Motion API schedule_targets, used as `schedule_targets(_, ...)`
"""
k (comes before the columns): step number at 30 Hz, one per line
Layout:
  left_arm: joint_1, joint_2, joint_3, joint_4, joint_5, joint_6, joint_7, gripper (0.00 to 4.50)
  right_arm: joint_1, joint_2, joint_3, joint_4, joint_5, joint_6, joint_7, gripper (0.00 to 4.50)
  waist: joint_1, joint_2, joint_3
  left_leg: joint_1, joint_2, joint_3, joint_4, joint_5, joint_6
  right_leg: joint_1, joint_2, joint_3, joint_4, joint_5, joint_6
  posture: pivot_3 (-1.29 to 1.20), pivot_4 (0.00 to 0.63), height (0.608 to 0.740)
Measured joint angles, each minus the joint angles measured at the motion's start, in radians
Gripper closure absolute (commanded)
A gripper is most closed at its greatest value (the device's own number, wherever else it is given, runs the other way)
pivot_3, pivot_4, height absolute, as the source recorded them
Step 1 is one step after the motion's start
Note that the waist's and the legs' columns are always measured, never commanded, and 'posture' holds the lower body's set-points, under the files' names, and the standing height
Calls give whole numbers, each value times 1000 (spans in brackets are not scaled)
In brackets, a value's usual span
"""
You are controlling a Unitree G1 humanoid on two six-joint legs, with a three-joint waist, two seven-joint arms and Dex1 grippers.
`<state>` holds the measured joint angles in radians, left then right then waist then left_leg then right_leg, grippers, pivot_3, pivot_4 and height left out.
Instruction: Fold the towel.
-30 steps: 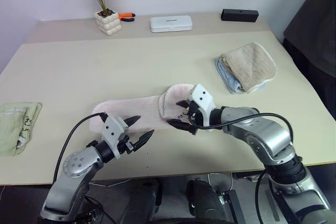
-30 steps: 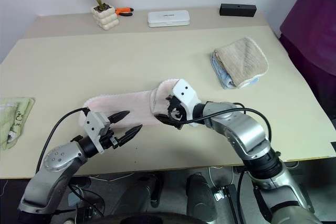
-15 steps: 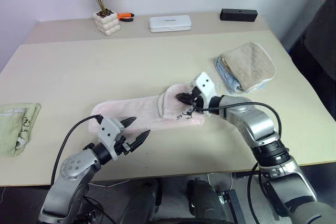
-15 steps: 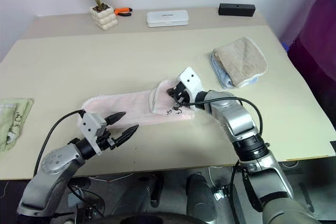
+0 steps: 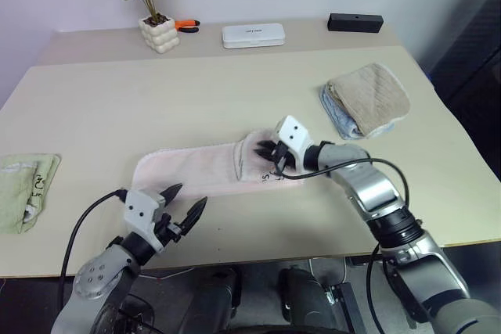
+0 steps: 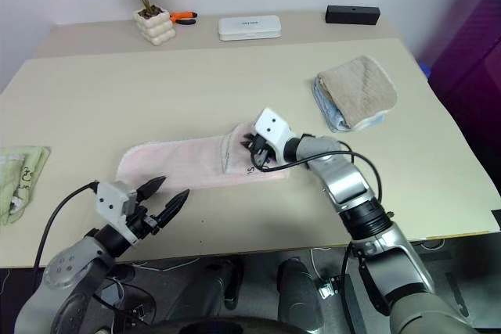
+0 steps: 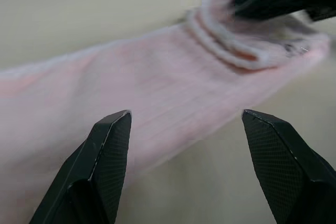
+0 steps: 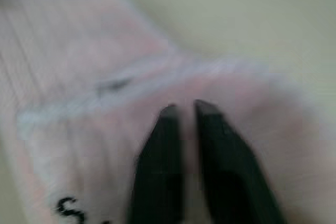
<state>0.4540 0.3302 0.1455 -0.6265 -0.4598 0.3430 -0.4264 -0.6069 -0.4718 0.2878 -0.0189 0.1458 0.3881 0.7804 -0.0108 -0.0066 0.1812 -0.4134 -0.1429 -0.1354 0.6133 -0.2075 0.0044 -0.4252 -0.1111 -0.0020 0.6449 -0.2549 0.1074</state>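
While it lies lengthwise left-right, the towel [image 5: 205, 170]: left jaws wide, empty; right jaws seemingly near-closed, nothing visibly held.

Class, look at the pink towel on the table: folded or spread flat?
Partly folded. The pink towel lies in a long strip; its end under the right claw is turned back over itself, showing a doubled edge.

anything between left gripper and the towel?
Nothing: the left gripper's upper finger overlaps the towel's near edge, seen in the left eye view.

left hand [image 5: 185, 202] spread, right hand [image 5: 266, 150] nearly closed
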Motion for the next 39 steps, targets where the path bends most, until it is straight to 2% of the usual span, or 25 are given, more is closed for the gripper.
schedule_targets(1,18,-13,13,-7,-34,23,20,0,-10,-9,-4,-13,1,-15,18,1729,-2,0,0,0,0,0,0,0,0,0,0,0,0,0,0,0,150,740)
schedule_targets(4,47,-43,71,-29,-159,94,91,0,-24,-15,0,-45,-1,-68,70,168,-11,0,0,0,0,3,0,-2,3,0,-1,1,-3,0,0,0,150,740)
schedule_targets(5,52,-59,82,-36,-195,113,113,0,-24,-15,4,-49,-3,-78,82,16,-13,0,0,0,0,6,0,-3,5,0,-2,1,-4,0,0,0,150,740)
schedule_targets(8,57,-137,123,-43,-379,174,220,0,-19,0,16,-71,-3,-100,108,16,-15,0,0,0,0,11,1,-7,12,1,-2,4,-13,5,8,0,150,740)
schedule_targets(10,55,-184,158,-41,-504,200,304,0,-9,14,24,-97,-2,-112,120,16,-12,-1,0,0,0,16,2,-9,9,1,-2,6,-15,7,12,0,150,740)
schedule_targets(14,18,-227,208,-23,-723,215,473,0,30,24,49,-131,-2,-112,139,16,-2,-1,-1,0,0,22,3,-11,10,1,-5,7,-16,6,12,0,150,740)
schedule_targets(17,-14,-227,225,-9,-815,214,563,0,52,31,56,-137,-4,-113,140,16,-3,-1,-1,2,0,24,4,-14,15,2,-5,10,-14,6,12,0,150,740)
schedule_targets(22,-10,-204,224,-11,-839,210,592,0,58,31,59,-145,-15,-114,139,16,-5,-1,-1,6,2,24,5,-15,14,5,-1,14,-14,5,8,0,150,740)
schedule_targets(26,55,-191,228,-41,-856,197,569,0,70,34,63,-149,-23,-116,137,16,-6,-2,-1,6,2,25,5,-14,15,4,-1,15,-15,5,8,0,150,740)
schedule_targets(30,114,-181,293,-59,-919,161,568,0,83,30,63,-156,-25,-115,134,16,-7,-3,-2,6,2,28,5,-17,16,3,-1,18,-16,5,9,0,150,740)
schedule_targets(35,80,-131,305,-62,-908,143,658,0,87,30,63,-156,-27,-116,134,16,1,-4,-2,5,2,28,5,-18,15,3,-1,18,-16,6,11,0,150,740)
schedule_targets(39,10,-114,260,-62,-888,152,760,0,87,35,67,-156,-36,-121,134,16,4,-4,-2,5,2,27,11,-20,14,3,0,17,-14,5,8,0,150,740)
